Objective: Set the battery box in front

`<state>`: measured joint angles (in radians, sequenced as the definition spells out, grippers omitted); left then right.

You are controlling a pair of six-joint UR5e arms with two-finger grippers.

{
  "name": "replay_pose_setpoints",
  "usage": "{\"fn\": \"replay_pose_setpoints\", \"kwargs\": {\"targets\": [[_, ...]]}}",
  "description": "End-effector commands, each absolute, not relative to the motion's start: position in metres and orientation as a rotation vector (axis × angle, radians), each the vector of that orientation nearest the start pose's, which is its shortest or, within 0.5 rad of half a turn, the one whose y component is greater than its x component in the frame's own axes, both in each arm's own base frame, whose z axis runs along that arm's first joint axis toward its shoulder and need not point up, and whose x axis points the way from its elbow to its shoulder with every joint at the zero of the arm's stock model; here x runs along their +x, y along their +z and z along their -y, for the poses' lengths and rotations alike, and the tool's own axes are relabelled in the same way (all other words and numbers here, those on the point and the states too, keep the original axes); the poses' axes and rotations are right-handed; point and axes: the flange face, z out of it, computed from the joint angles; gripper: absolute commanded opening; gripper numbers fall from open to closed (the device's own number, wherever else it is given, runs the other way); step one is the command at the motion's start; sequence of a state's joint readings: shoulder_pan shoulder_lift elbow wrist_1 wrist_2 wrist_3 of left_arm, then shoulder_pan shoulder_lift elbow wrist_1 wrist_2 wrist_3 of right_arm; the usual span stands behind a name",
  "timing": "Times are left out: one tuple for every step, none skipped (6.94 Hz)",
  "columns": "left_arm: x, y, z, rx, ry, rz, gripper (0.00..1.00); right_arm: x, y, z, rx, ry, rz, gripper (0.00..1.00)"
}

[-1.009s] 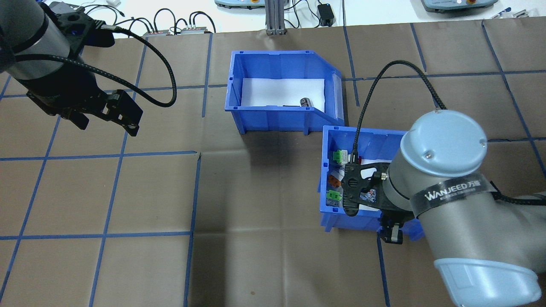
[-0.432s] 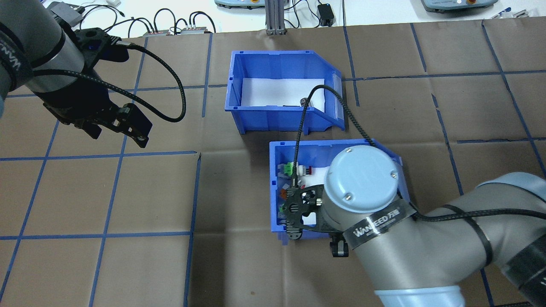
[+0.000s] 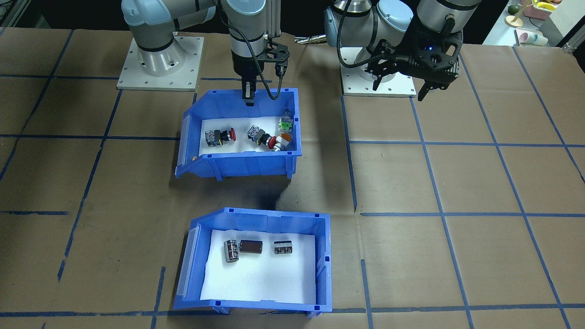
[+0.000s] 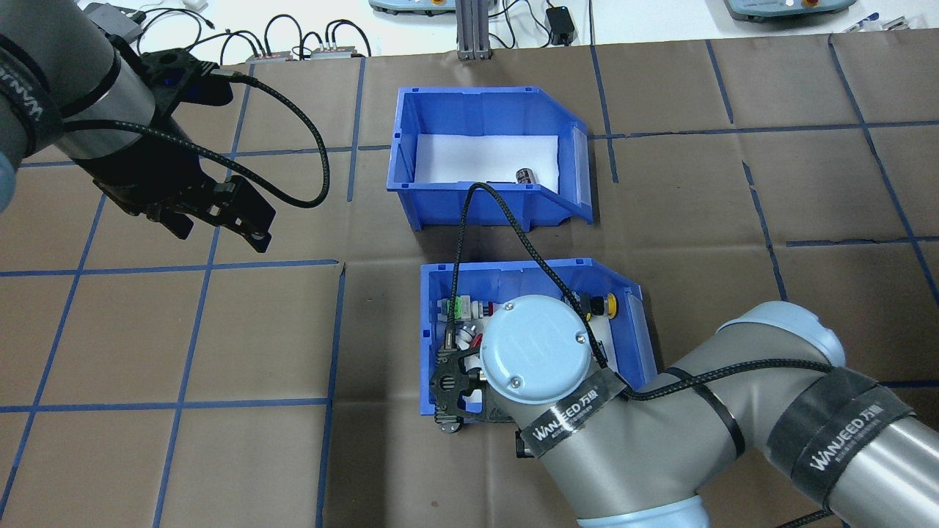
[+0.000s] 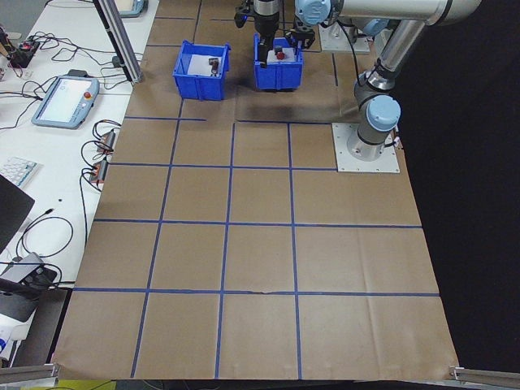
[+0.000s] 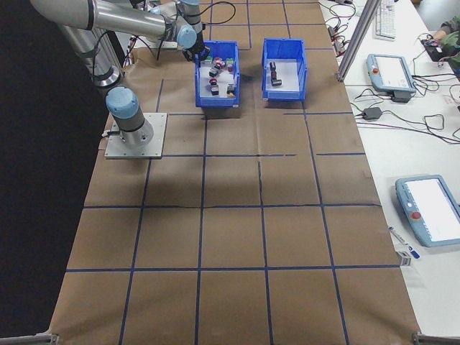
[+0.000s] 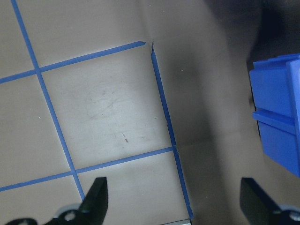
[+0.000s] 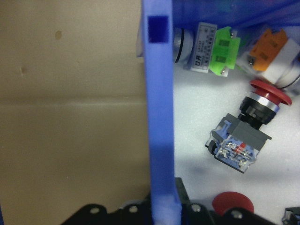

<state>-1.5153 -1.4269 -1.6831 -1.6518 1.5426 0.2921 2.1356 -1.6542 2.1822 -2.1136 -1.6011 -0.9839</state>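
Battery box status from my remote seat. Starting at the right gripper (image 3: 248,97): it's clamped on the robot-side wall of the other blue plastic bin (image 4: 513,265), the one full of coloured push-button switches (image 8: 243,136). The right wrist cam shows that blue wall running straight between the fingers.

What's new: over the last second that arm has dragged the switch bin across the table toward the robot's left. It now sits lined up just behind the battery box (image 3: 256,217), on the robot's side, with a gap between the two. The blue plastic open-fronted battery box with the white foam liner hasn't budged on the far, operator side. So I'd say the battery box now counts as in front, and letting go of the switch bin is probably about all that's left.

The left gripper (image 7: 176,206) hangs wide open over bare brown paper, well off to the side and holding nothing, though it has drifted a bit closer.

View differences:
- The front-facing cam shows all three dark cylinders (image 3: 251,246) on the foam.
- The overhead cam only catches one (image 4: 525,176), because the near wall hides the rest.
- In the overhead, the right wrist also blocks the actual grip.
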Motion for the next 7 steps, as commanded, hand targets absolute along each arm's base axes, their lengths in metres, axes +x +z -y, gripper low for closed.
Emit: {"fn": "replay_pose_setpoints", "kwargs": {"targets": [[-0.113,0.494,0.431,0.369,0.057,-3.157,0.99,0.332,0.281,0.271,-2.191,0.009,-2.259,0.99],[-0.112,0.498,0.43,0.366,0.045,-3.155,0.99,0.33,0.287,0.273,-2.198,-0.008,-2.274,1.0],[-0.112,0.497,0.43,0.373,0.046,-3.149,0.99,0.329,0.296,0.273,-2.197,-0.034,-2.28,1.0],[-0.112,0.497,0.43,0.373,0.046,-3.151,0.99,0.324,0.316,0.269,-2.18,-0.101,-2.301,1.0],[-0.112,0.498,0.429,0.357,0.04,-3.155,0.99,0.31,0.338,0.261,-2.156,-0.105,-2.321,1.0],[-0.112,0.498,0.43,0.352,0.043,-3.156,0.99,0.293,0.355,0.252,-2.122,-0.088,-2.349,1.0],[-0.112,0.498,0.43,0.349,0.043,-3.156,0.99,0.263,0.36,0.272,-2.003,-0.038,-2.443,1.0]]}}
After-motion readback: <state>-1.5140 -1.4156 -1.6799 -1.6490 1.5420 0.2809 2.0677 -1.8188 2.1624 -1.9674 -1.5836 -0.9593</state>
